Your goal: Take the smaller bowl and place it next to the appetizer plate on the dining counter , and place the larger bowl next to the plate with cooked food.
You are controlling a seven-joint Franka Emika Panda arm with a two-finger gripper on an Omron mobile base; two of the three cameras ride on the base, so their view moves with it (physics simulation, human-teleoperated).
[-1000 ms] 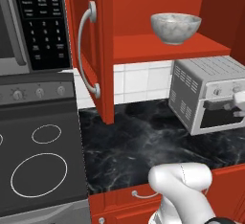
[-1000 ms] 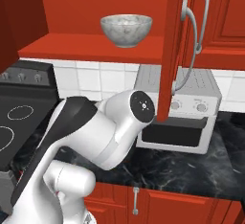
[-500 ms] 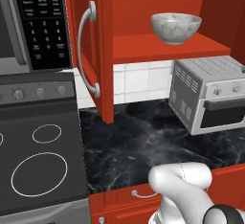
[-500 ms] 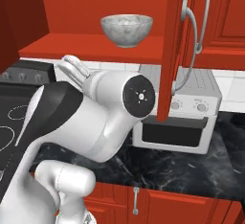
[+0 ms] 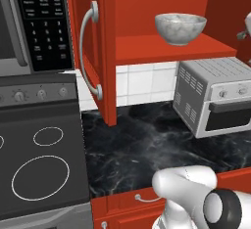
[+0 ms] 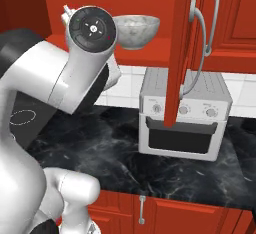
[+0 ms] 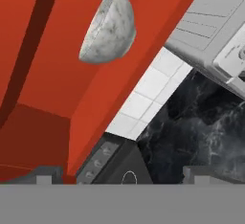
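Red kitchen cabinets (image 5: 162,8) all round, open shelf (image 5: 171,49) inside, black marbled tabletop (image 5: 147,149) below. Dark stove (image 5: 39,159) and microwave panel (image 5: 41,22) off to the far side of the open cabinet door (image 5: 95,42). Grey toaster oven (image 6: 185,113) standing on the tabletop, beneath the shelf and low relative to the jaws. White tile backsplash (image 5: 142,83) behind. Jaws (image 7: 119,180) spread wide, near their fullest, gripping nothing and touching nothing; just the two dark tips (image 7: 43,177) visible in the hand view. Larger bowl (image 7: 107,27) ahead of the jaws and well apart, upright on the red shelf, seen rolled sideways from the hand: deep, rounded, grey-white marbled stone look, pale rim.
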